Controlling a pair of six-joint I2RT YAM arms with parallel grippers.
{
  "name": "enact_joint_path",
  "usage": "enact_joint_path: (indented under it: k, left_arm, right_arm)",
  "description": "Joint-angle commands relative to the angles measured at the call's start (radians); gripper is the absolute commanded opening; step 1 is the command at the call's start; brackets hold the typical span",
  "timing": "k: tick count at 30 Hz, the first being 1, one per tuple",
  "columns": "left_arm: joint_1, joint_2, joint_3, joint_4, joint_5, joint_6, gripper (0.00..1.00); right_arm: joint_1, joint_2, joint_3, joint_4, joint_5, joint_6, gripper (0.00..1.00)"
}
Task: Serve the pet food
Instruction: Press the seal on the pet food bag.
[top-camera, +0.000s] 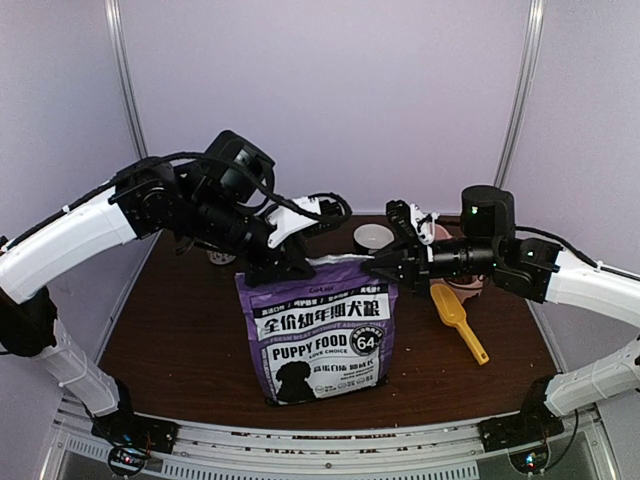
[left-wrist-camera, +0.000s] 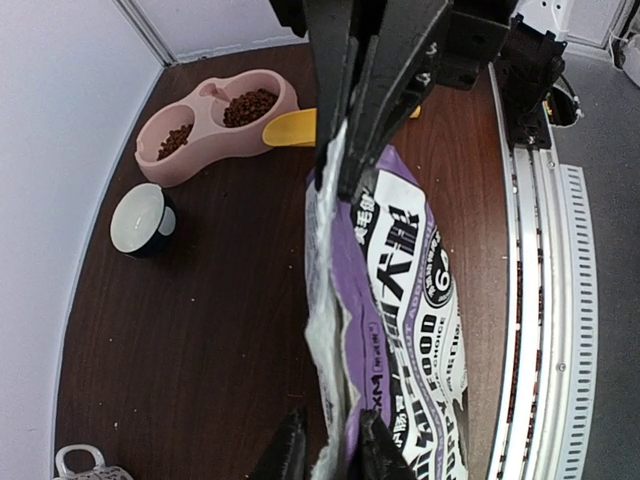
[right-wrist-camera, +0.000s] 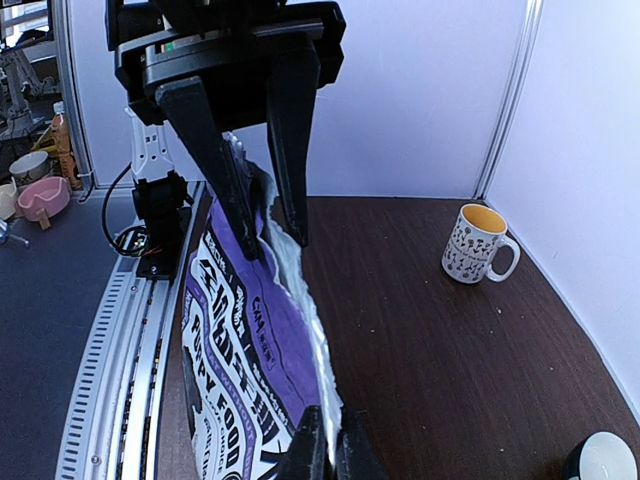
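The purple puppy-food bag (top-camera: 320, 335) stands upright mid-table, its torn white top edge running between my two grippers. My left gripper (top-camera: 285, 262) is open around the left end of that edge (left-wrist-camera: 335, 455). My right gripper (top-camera: 378, 265) pinches the right end, shut tight on the thin edge (right-wrist-camera: 328, 450). In the left wrist view the other gripper clamps the far end of the bag. Brown pet food (left-wrist-camera: 250, 105) lies in both cups of the pink double bowl (left-wrist-camera: 205, 160). The bag's mouth looks nearly flat, and its inside is hidden.
A yellow scoop (top-camera: 458, 320) lies right of the bag, next to the bowl. A black cup with a white top (left-wrist-camera: 143, 220) stands behind the bag. A patterned mug (right-wrist-camera: 478, 245) sits at the back left. The metal rail (left-wrist-camera: 545, 300) runs along the near edge.
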Motion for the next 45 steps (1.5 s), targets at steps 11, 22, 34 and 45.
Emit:
enact_joint_path:
  k: [11,22,34,45]
  left_arm:
    - [-0.002,0.006,-0.018,0.015,-0.006,0.006,0.0]
    - [-0.001,-0.032,-0.067,0.021,-0.047,-0.003,0.16]
    - [0.001,-0.088,-0.102,0.059,-0.061,0.0,0.0]
    - [-0.026,0.006,-0.014,0.128,-0.018,-0.036,0.27]
  right_arm:
    - [-0.003,-0.044,-0.004,-0.005,0.011,0.008,0.0]
    - [-0.003,-0.065,-0.018,0.012,0.012,0.028,0.0]
    - [-0.003,-0.068,-0.02,0.017,0.012,0.043,0.0]
    - [0.002,-0.066,-0.023,0.025,-0.004,0.057,0.0]
